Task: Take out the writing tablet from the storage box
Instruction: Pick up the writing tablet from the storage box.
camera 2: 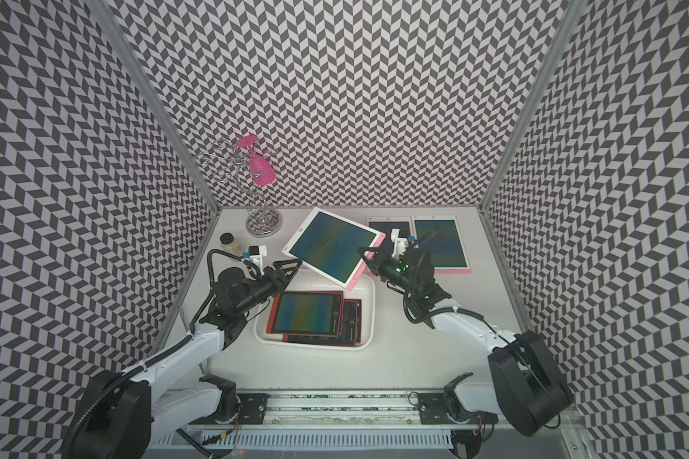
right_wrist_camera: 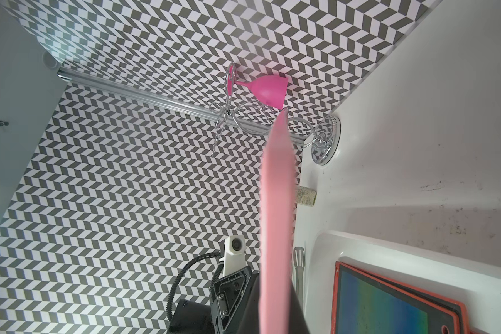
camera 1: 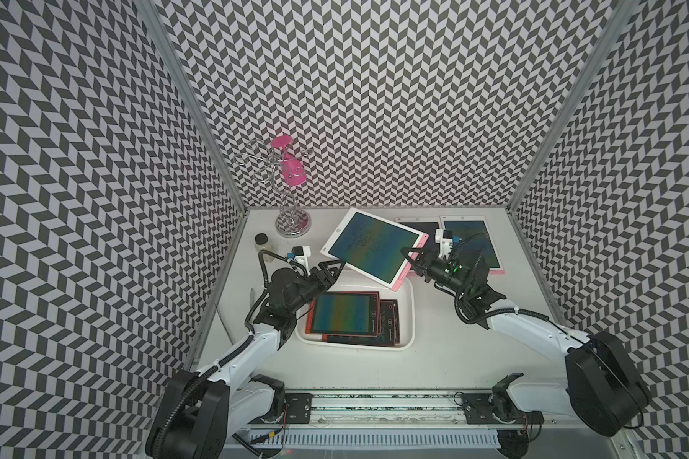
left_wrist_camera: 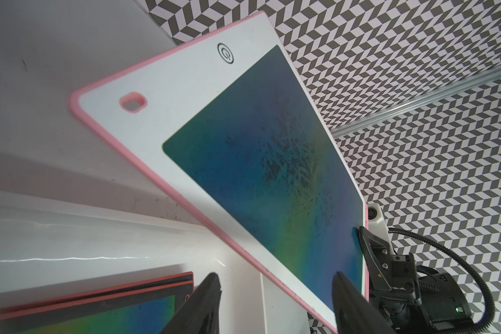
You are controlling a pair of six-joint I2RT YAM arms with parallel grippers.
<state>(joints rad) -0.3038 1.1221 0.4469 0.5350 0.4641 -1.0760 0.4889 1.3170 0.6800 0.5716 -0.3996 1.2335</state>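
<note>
**A:** Where is the tablet?

**B:** The white-faced, pink-edged writing tablet is up in the air and tilted. It hangs over the far end of the shallow white plastic storage box and is clear of it in both top views.

**A:** What has it?

**B:** The right gripper is clamped on the tablet's right-hand edge, with one finger lying over the screen.

**A:** And the other?

**B:** The left gripper has its jaws apart, right at the tablet's near-left edge. I cannot tell whether it touches.

**A:** Any writing?

**B:** A round black ring symbol sits on the white frame, beside a pink-lined rounded hole. The dark blue-green screen carries faint scribbles that I cannot read. The stacked red-framed tablets in the box have small print along one side, too small to read.

**A:** What else is there?

**B:** Two more pink-edged tablets lie flat, side by side, at the back right of the white table. At the back left a chrome wire stand holds a pink plastic goblet upside down. A small black-lidded jar stands near it.
</note>
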